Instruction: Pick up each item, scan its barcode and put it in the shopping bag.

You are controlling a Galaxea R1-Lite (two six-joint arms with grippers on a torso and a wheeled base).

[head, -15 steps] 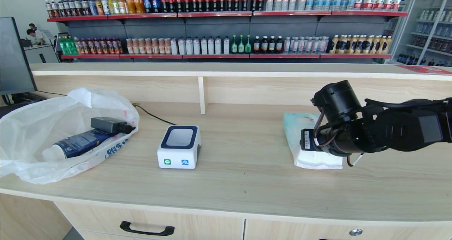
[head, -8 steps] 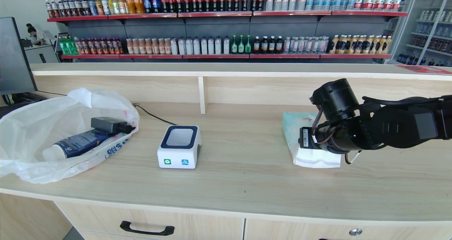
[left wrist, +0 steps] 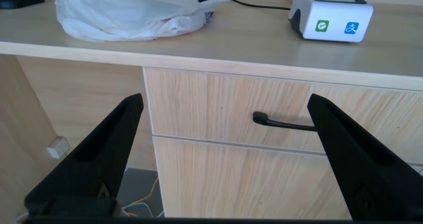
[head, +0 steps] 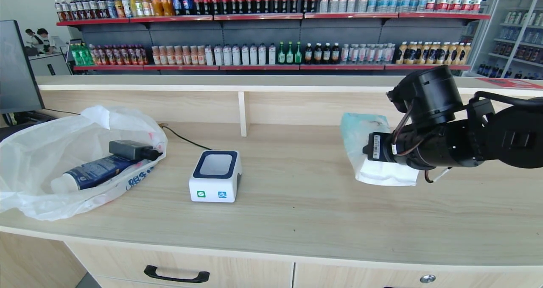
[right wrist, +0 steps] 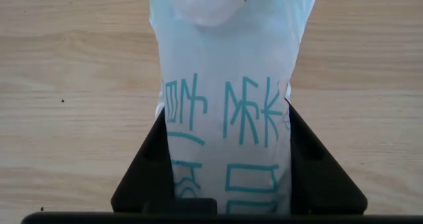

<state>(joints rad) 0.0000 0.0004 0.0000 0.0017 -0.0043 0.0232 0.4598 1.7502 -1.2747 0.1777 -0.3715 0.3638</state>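
**Packet in the right gripper, two items lying in the bag**

The right gripper (right wrist: 225, 161) is clamped on a pale teal-and-white packet (head: 364, 150), one black finger (right wrist: 149, 168) pressed to each side of it. It holds the packet over the right end of the wooden counter (head: 297, 207), well apart from the bag.

At the left end the white plastic shopping bag (head: 51, 152) lies slumped on its side with its mouth open towards the middle. Inside it are a dark blue bottle (head: 95, 171) lying flat and a dark grey boxy item (head: 132, 149) resting on top of it.

The white scanner (head: 215, 176) stands between bag and packet, window up.

The left gripper (left wrist: 226, 104) hangs below the counter edge in front of a drawer (left wrist: 218, 105), fingers spread wide, nothing in them.
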